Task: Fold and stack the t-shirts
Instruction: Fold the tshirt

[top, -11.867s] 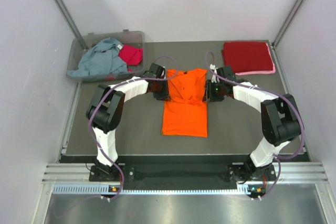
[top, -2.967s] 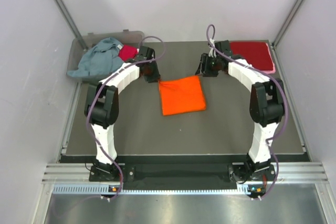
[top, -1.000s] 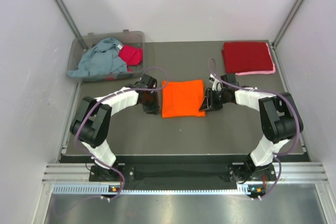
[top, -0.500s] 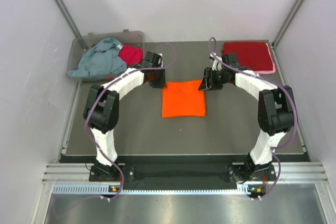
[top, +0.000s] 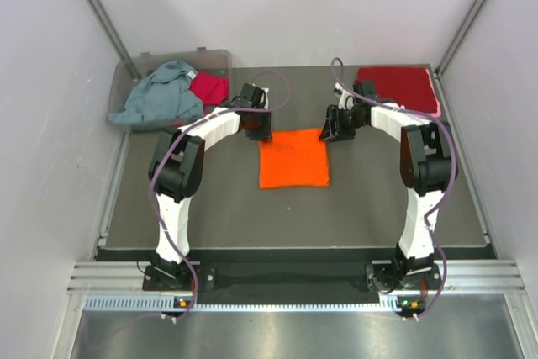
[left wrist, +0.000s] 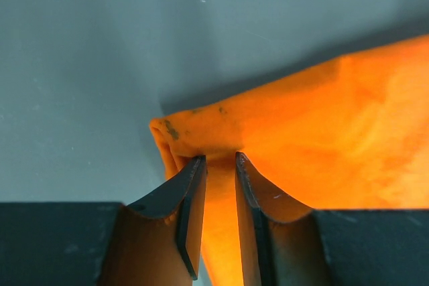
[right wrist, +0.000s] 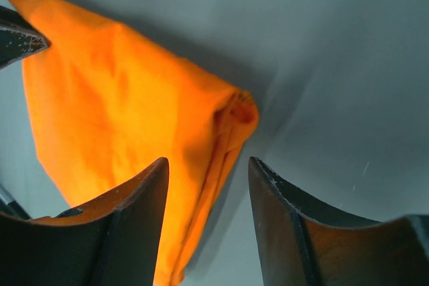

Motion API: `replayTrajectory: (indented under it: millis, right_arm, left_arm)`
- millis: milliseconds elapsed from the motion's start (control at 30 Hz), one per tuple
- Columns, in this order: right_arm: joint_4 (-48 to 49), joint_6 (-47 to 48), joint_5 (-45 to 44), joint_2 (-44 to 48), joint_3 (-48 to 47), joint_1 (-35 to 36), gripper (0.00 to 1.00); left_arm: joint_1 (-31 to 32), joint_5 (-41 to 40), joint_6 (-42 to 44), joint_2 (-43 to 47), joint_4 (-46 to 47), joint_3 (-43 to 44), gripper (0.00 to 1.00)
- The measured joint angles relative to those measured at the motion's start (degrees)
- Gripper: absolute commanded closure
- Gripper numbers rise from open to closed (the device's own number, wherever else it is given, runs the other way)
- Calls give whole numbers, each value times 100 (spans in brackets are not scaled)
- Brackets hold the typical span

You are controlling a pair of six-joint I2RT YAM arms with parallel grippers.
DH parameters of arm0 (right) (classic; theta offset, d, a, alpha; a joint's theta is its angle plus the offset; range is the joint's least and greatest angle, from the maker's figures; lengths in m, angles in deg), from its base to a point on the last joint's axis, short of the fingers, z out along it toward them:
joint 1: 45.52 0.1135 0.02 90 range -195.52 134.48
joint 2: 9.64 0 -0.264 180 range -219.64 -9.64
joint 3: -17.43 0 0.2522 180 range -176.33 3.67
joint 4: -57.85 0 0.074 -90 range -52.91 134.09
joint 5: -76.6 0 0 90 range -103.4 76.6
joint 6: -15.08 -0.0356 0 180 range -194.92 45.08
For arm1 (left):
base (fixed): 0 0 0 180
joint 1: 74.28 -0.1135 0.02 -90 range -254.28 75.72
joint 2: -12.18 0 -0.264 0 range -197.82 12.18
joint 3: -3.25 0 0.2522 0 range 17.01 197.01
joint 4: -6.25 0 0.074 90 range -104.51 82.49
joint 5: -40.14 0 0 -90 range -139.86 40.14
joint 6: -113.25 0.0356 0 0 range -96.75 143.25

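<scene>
The orange t-shirt [top: 292, 160] lies folded into a square on the dark table [top: 210, 216]. My left gripper [top: 259, 128] is at its far left corner. In the left wrist view the jaws of the left gripper [left wrist: 219, 159] are shut on a thick fold of the orange t-shirt [left wrist: 322, 118]. My right gripper [top: 330, 130] is at the far right corner. In the right wrist view the right gripper [right wrist: 208, 162] stands open astride the edge of the orange t-shirt [right wrist: 120, 98] without touching it. A dark red t-shirt [top: 397, 88] lies folded on a pink one [top: 420, 115] at the back right.
A clear plastic bin [top: 215, 58] at the back left holds a crumpled grey-blue t-shirt [top: 161, 96] and a magenta one [top: 208, 87]. White walls close in the table on three sides.
Since a second ago both grippers have moved from the orange t-shirt's sides to its far corners. The right jaws have opened and let go of the cloth.
</scene>
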Motion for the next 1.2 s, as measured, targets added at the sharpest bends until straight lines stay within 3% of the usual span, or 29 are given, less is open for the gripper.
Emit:
replayTrajectory:
  millis: [467, 600, 833, 1000, 1100, 1133, 1200]
  right_arm:
    - [566, -203, 181, -437, 35, -127, 80]
    - [686, -343, 227, -437, 116, -157, 77]
    - [682, -501, 258, -345, 118, -197, 57]
    - [492, -577, 149, 170, 393, -214, 60]
    - [219, -581, 13, 667, 595, -212, 68]
    - [166, -581, -17, 868, 678, -210, 78]
    - [83, -619, -20, 1233, 848, -175, 88]
  left_arm:
    - [-31, -212, -42, -195, 111, 63, 71]
    - [-55, -254, -269, -260, -17, 199, 71]
    - [-195, -149, -553, -299, -516, 817, 68]
    - [-227, 295, -675, 481, -579, 417, 67]
    - [-223, 704, -780, 1147, -452, -155, 67]
    - [-223, 911, -841, 1379, -382, -398, 67]
    - [-219, 1255, -942, 1615, -221, -728, 68]
